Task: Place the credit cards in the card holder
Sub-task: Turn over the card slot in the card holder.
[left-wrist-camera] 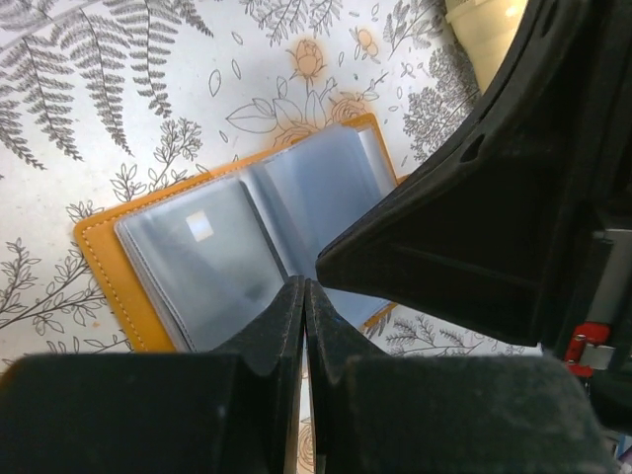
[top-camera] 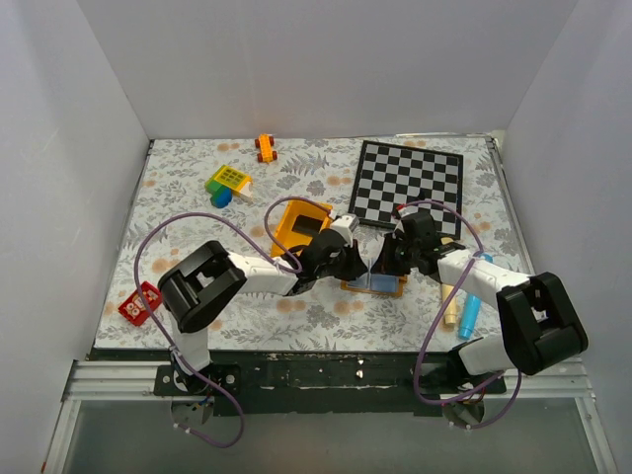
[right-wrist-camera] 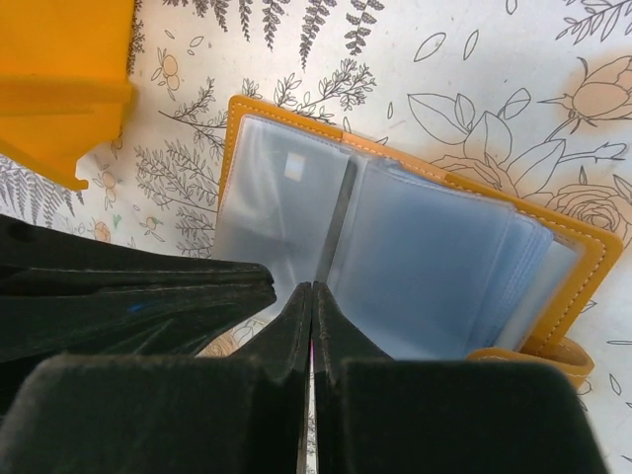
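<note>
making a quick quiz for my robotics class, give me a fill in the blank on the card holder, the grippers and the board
1. The card holder lies ____, its clear sleeves facing up.
2. The left gripper and the right gripper both have their jaws ____.
3. In the top view the card holder sits ____ the two grippers.
4. The board beyond them has a black-and-white ____ pattern.
Missing words: open; shut; under; chequered.
</note>
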Available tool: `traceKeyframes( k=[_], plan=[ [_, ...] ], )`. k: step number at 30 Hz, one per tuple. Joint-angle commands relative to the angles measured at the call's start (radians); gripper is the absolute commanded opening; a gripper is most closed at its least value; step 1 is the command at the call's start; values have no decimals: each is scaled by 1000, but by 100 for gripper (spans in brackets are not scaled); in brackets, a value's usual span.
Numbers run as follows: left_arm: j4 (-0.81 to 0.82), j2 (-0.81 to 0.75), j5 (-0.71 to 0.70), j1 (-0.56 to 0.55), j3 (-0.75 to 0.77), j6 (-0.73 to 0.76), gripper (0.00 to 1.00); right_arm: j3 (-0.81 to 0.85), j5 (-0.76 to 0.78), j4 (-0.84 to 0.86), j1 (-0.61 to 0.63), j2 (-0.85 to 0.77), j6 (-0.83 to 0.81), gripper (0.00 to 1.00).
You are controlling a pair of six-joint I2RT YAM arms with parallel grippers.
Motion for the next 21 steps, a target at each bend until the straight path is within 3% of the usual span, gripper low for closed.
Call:
traceKeyframes(
  k=[1,21],
  plan=[
    [31,48,35,-5,-12,-2,0,-11,25,23,-5,-2,4,1],
    [-69,46,-66,-3,-69,-94,0,-30,216,-167,-5,12,98,1]
  ],
)
